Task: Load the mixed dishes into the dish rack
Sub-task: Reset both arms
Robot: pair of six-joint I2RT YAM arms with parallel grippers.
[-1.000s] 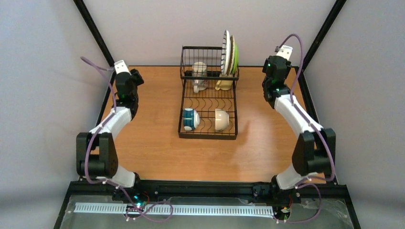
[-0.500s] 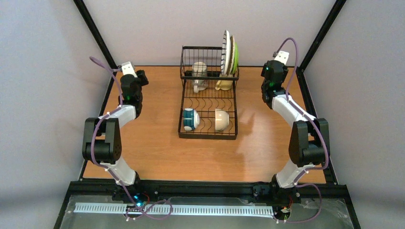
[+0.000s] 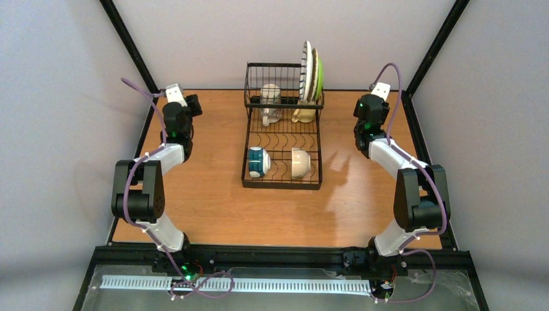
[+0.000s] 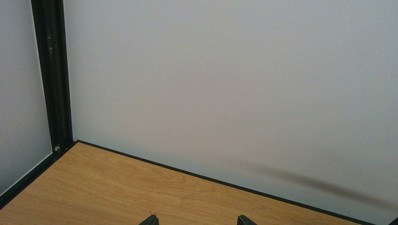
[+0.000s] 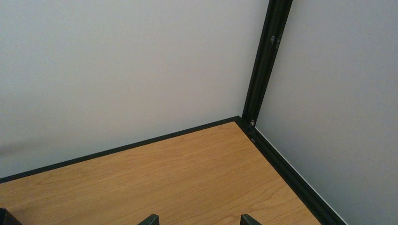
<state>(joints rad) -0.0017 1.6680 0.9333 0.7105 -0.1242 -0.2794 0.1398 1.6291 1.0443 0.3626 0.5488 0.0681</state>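
Dish rack (image 3: 282, 184): middle of the table (image 3: 207, 194), toward the back.
Green plate (image 3: 320, 76): stands up at the rack's tall end.
Teal cup (image 3: 257, 162), bowl (image 3: 300, 162): lie in the low part.
Left gripper (image 4: 196, 220): wide open, empty.
Right gripper (image 5: 197, 219): wide open, empty.

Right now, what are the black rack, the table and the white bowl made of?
The rack looks like thin metal wire coated black: you can see between its bars. The table looks like wood or a wood-look sheet, smooth, with grain lines. The white bowl seems glazed ceramic, maybe plastic; too small to tell.
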